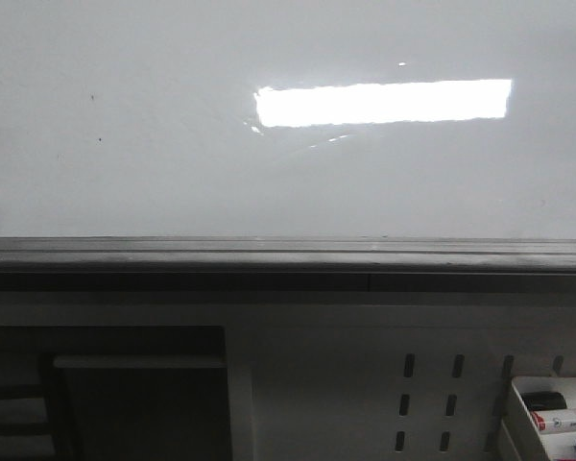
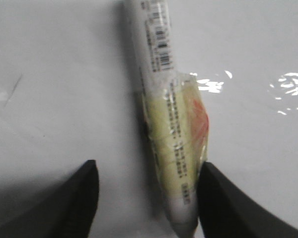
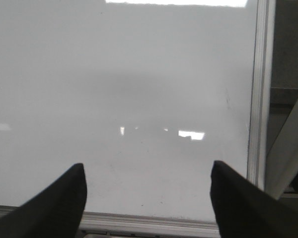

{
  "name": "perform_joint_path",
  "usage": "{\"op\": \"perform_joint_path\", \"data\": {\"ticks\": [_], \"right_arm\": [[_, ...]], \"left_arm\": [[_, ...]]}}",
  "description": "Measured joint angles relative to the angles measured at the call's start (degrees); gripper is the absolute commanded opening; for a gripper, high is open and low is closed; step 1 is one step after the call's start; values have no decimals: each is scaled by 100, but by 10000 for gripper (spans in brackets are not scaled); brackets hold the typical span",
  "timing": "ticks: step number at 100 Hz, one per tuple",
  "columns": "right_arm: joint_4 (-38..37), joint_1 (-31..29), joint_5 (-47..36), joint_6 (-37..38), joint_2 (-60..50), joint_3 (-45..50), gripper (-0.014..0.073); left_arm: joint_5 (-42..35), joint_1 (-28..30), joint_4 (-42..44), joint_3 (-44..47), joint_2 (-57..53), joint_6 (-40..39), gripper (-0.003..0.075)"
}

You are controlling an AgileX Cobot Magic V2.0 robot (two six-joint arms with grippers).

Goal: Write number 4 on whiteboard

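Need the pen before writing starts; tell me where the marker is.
In the left wrist view, the marker lies on the whiteboard between the left gripper's open jaws, against one.

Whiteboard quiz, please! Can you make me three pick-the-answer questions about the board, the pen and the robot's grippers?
1. Where is the marker?
A. In the right gripper
B. Between the left gripper's fingers
C. Standing on the board's frame

2. What colour is the wrap around the marker's body?
A. Pale yellow
B. Blue
C. Black

3. How does the whiteboard look?
A. A 4 is drawn on it
B. It is covered in scribbles
C. No number is drawn yet

Answers:
1 B: the left wrist view shows the marker between the fingers of the left gripper, which are spread wider than it.
2 A: the wrap is pale yellow with an orange patch.
3 C: the whiteboard shows only a bright light reflection and tiny specks.
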Motion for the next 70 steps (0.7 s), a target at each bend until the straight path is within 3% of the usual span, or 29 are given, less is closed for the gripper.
{"op": "perform_joint_path", "data": {"ticks": [28,59,70], "right_arm": [[0,0,0,0,0,0,470],[37,0,61,0,0,-117,470],[211,9,483,-13,54,-495,470]], "left_arm": [[2,-22,0,0,13,0,82],[40,-22,0,0,-27,0,-19],[553,-22,135,-104,-235,0,-20]]}}
